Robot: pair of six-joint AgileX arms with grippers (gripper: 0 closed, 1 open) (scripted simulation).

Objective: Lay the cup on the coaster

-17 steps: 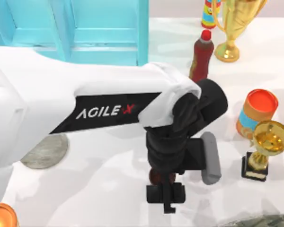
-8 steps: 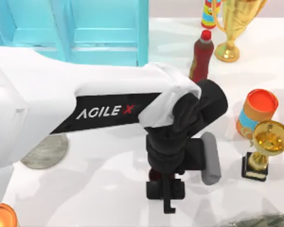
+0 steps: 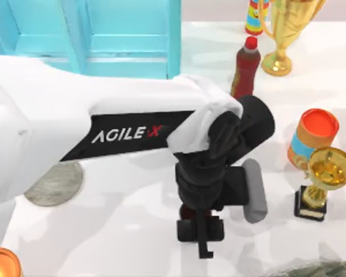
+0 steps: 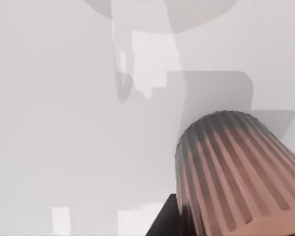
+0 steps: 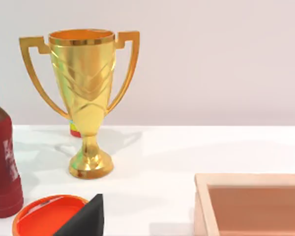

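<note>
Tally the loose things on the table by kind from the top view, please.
Trophies: 2
Bottles: 1
Orange cylinders: 1
Cups: 1
Coasters: 1
Striped toys: 1
Orange items at the near-left edge: 1
Total: 8

Left claw (image 3: 200, 231) and cup (image 4: 236, 172) slightly higher

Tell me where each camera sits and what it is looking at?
Top view: above the table, looking down at the left arm, the coaster and a red bottle.
Left wrist view: on the left arm's wrist, facing the table, close to the cup.
Right wrist view: on the right arm's wrist, looking across at a gold trophy; a dark bit of its own gripper shows.
Shared: top and right wrist views both show the bottle.
</note>
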